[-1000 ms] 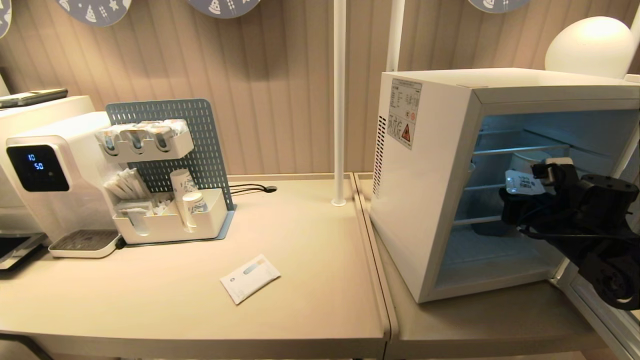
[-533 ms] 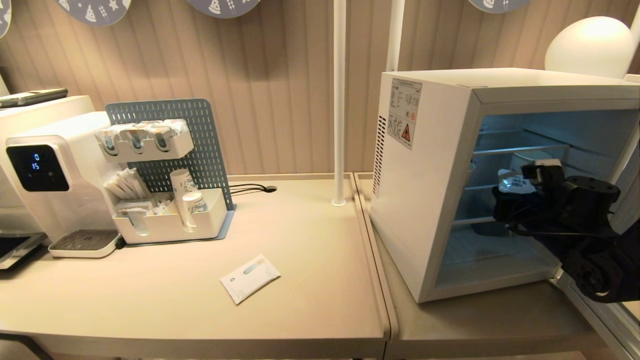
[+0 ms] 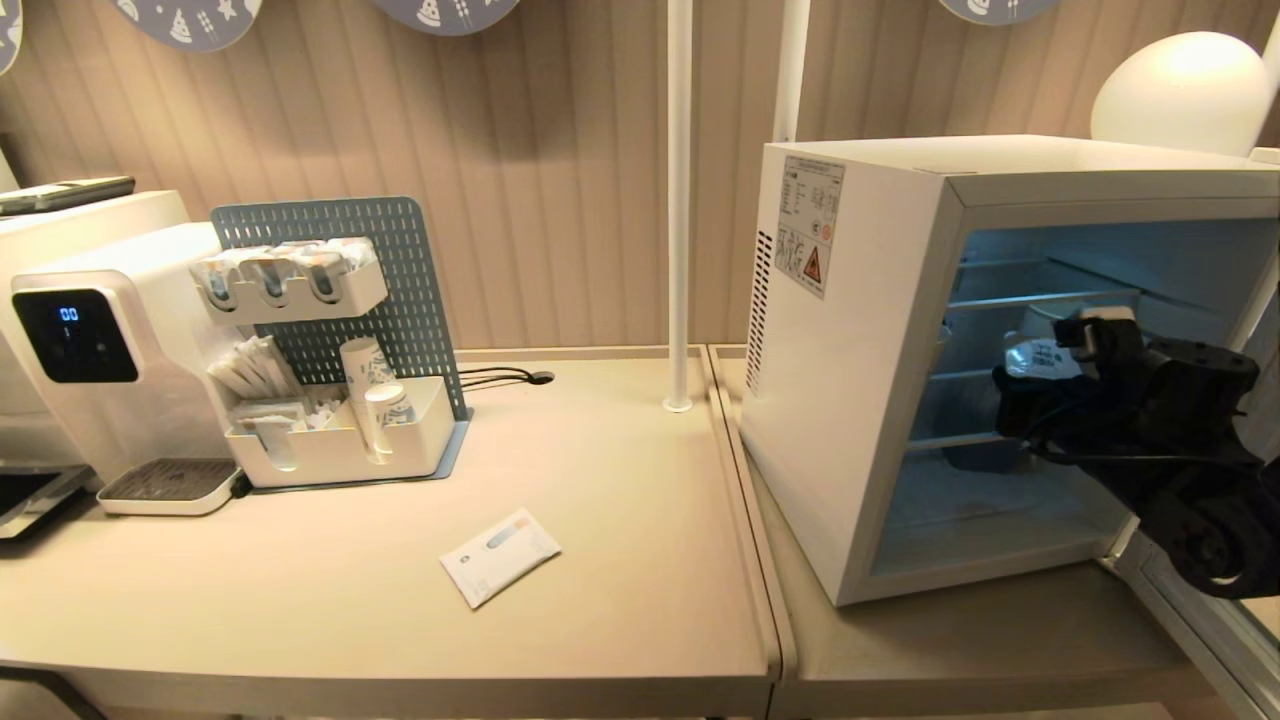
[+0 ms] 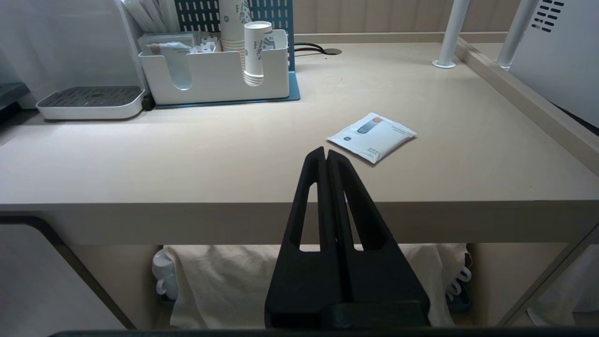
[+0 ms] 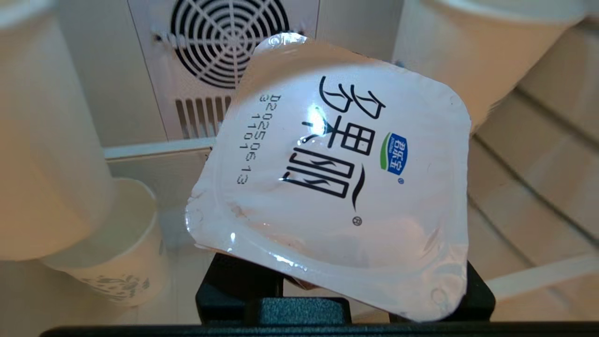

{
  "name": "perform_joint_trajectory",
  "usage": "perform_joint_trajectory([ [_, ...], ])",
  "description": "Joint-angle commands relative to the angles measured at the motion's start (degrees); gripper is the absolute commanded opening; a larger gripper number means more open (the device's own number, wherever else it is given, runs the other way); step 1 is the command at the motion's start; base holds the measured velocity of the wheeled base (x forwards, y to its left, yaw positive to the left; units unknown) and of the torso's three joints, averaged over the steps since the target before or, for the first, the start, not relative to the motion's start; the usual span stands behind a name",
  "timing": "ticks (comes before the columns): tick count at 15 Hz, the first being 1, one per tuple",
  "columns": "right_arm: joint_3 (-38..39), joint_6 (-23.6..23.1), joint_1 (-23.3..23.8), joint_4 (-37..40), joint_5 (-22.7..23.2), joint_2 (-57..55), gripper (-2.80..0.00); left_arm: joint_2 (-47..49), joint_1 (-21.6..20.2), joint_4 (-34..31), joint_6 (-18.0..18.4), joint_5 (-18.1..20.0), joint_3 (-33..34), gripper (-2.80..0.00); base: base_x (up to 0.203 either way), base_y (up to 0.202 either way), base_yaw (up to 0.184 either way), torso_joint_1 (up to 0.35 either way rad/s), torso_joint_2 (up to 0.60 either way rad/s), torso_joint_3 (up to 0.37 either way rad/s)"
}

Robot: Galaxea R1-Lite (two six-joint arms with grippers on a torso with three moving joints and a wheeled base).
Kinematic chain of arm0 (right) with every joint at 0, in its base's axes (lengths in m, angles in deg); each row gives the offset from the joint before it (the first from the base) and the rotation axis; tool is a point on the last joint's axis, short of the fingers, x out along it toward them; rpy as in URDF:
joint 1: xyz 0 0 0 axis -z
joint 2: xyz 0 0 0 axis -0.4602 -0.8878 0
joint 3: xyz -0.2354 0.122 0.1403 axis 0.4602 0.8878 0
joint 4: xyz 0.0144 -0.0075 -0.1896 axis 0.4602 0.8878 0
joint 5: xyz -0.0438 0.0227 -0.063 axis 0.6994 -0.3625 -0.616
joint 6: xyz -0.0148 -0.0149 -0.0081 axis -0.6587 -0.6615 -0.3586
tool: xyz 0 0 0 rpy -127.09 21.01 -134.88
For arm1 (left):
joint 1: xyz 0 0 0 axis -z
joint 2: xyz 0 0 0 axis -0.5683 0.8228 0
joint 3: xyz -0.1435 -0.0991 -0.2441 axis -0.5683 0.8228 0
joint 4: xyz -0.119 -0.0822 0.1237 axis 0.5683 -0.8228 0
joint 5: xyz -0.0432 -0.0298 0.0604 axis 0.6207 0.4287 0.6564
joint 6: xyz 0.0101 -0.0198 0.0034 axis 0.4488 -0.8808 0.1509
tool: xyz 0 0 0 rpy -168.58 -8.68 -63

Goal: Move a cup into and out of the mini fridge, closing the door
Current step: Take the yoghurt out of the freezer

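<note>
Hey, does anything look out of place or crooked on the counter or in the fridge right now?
A flat white packet lies loose and askew in the middle of the table, away from the organizer. The cup sits tilted in the right gripper, inside the mini fridge.

The mini fridge (image 3: 850, 380) stands right of the organizer (image 3: 340, 440); a sachet (image 3: 500, 556) lies on the table (image 3: 620, 620) between them, nearer the front edge.

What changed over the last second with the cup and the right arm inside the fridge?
The right hand, shut on the cup, moved a little deeper into the mini fridge. Nothing was let go. The dispenser's display shows different digits. The left hand stays shut below the table edge; the packet and paper cups are unmoved.
</note>
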Motion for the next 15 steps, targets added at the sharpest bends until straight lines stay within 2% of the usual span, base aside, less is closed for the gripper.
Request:
perform_joint_trajectory([
  [1, 0.13, -0.08, 0.01, -0.41, 0.00, 2.10, -2.80, 0.00, -0.04, 0.04, -0.04, -0.01, 0.09, -2.80, 0.000, 0.000, 0.000, 0.000, 0.00, 0.000],
  [5, 2.14, -0.08, 0.03, -0.39, -0.01, 4.50, -2.80, 0.00, -0.04, 0.04, -0.04, -0.01, 0.09, -2.80, 0.000, 0.000, 0.000, 0.000, 0.00, 0.000],
  [8, 6.61, -0.08, 0.01, -0.47, 0.09, 8.60, -2.80, 0.00, -0.04, 0.04, -0.04, -0.05, 0.09, -2.80, 0.000, 0.000, 0.000, 0.000, 0.00, 0.000],
  [12, 12.02, -0.08, -0.44, 1.10, 0.24, 17.08, -2.80, 0.00, -0.04, 0.04, 0.05, -0.01, 0.09, -2.80, 0.000, 0.000, 0.000, 0.000, 0.00, 0.000],
  [15, 14.59, 0.09, -1.91, 6.07, 0.09, 26.75, -2.80, 0.00, -0.04, 0.04, 0.05, -0.01, 0.05, -2.80, 0.000, 0.000, 0.000, 0.000, 0.00, 0.000],
])
